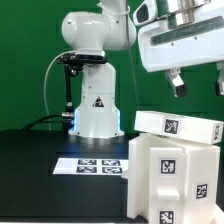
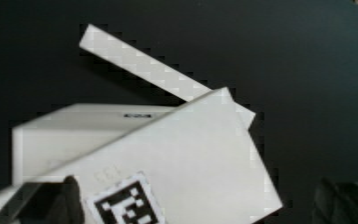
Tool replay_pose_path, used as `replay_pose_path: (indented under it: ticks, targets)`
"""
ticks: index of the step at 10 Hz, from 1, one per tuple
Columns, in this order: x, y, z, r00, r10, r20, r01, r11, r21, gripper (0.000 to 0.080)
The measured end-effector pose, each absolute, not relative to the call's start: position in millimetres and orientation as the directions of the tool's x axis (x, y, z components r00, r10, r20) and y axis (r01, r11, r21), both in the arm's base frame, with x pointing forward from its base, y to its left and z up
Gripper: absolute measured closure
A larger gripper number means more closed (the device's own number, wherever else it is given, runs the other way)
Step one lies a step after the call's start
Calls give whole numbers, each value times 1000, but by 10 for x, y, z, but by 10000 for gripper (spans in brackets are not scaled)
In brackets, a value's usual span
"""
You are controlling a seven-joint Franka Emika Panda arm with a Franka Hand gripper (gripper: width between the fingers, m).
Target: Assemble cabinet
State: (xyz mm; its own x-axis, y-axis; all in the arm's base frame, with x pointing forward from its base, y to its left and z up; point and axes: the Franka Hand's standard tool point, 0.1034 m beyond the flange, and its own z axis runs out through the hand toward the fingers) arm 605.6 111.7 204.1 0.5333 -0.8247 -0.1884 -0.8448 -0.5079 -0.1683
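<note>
The white cabinet box (image 1: 170,185) stands on the black table at the exterior view's lower right, with marker tags on its faces. A flat white panel (image 1: 180,127) with a tag lies tilted on top of it. My gripper (image 1: 198,86) hangs above the panel, apart from it, open and empty. In the wrist view the tagged panel (image 2: 185,150) lies slanted over the box (image 2: 69,135), and a narrow white edge (image 2: 140,62) sticks out beyond it. The gripper (image 2: 194,205) has its dark fingers (image 2: 43,200) spread wide above the panel.
The marker board (image 1: 100,165) lies flat on the black table in front of the robot base (image 1: 95,105). A black stand with cables (image 1: 68,85) rises at the exterior view's left. A green wall is behind.
</note>
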Motion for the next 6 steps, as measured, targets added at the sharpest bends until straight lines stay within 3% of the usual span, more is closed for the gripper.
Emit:
replay_pose_path:
  ticks: [4, 6]
  targets:
    - [6056, 1102, 2037, 753, -645, -131, -657, -724, -210, 151]
    - [6086, 1097, 2032, 928, -362, -82, -369, -925, -87, 151]
